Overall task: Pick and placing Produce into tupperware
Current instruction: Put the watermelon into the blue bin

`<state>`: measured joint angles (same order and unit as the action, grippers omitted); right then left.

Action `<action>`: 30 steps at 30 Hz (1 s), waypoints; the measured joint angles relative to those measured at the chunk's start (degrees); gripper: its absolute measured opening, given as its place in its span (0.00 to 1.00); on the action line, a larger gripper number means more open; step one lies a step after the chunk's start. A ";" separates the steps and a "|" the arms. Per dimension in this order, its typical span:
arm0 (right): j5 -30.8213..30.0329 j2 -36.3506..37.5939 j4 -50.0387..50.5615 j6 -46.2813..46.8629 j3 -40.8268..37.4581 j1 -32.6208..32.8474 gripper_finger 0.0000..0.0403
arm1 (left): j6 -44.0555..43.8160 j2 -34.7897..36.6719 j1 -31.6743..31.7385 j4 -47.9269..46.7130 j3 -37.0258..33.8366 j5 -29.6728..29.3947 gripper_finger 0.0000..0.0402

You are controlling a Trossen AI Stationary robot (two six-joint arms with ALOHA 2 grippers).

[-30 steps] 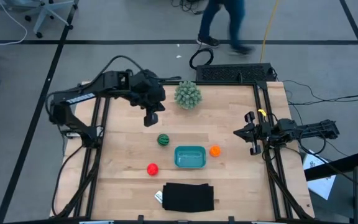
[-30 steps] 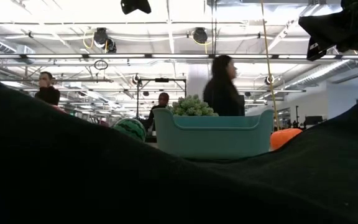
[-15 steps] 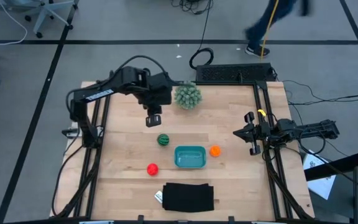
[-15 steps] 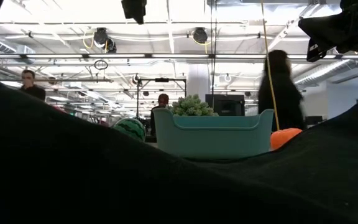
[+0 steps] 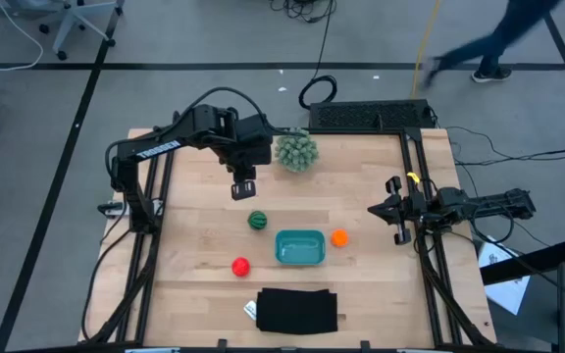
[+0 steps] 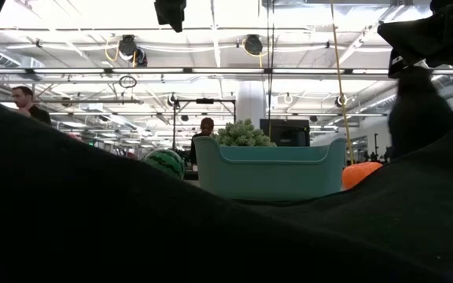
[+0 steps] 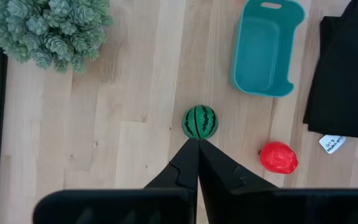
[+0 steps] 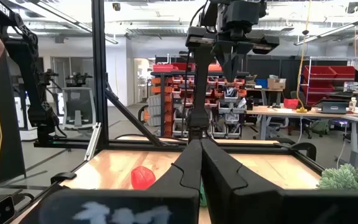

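Tupperware [image 5: 300, 247]: teal, shallow, nothing inside it, on the wooden table [image 5: 194, 235] just ahead of the flat black rectangle [image 5: 297, 309]; in the low view its wall [image 6: 270, 169] seen side-on.
Melon ball [image 5: 257, 221]: green, striped, on the wood near the tupperware's left corner, apart from it; in the left wrist view [image 7: 200, 121] just past the closed fingertips, not touching them.
Orange ball [image 5: 339, 237]: just beside the tupperware's right end, on the table; visible at the container's edge in the low view [image 6: 360, 173].
Red ball [image 5: 240, 266]: on the wood, left of the tupperware and nearer the front edge; also in the left wrist view [image 7: 278, 157] and the right wrist view [image 8: 143, 177].
Left gripper [image 5: 243, 186]: raised above the table, between the spiky plant [image 5: 296, 150] and the melon ball; fingers pressed together, gripping nothing.
Right gripper [image 5: 396, 222]: waiting at the table's right edge, clear of all 3 balls; fingers pressed together, gripping nothing.
Black rectangle: at the front edge of the table, white label [image 5: 250, 310] at its left side.
Beyond the table: a person [image 5: 493, 44] on the floor at the far right.
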<state>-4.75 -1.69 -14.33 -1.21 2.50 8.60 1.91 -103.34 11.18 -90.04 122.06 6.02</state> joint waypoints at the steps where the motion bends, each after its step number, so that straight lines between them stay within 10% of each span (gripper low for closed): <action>1: 0.00 0.00 0.02 0.13 0.01 0.00 0.00 | -0.24 -0.18 0.00 0.02 -0.02 0.00 0.02; 13: 0.00 0.00 0.02 0.55 0.01 0.00 0.00 | -0.60 -0.60 -0.66 0.02 -0.02 -0.35 0.07; 30: 0.00 0.00 0.07 0.89 0.01 0.02 0.00 | -0.76 -0.60 -2.90 0.02 -0.02 -0.52 0.74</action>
<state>-4.75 -1.69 -14.26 -0.32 2.50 8.62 1.15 -103.94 8.28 -90.02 122.04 5.50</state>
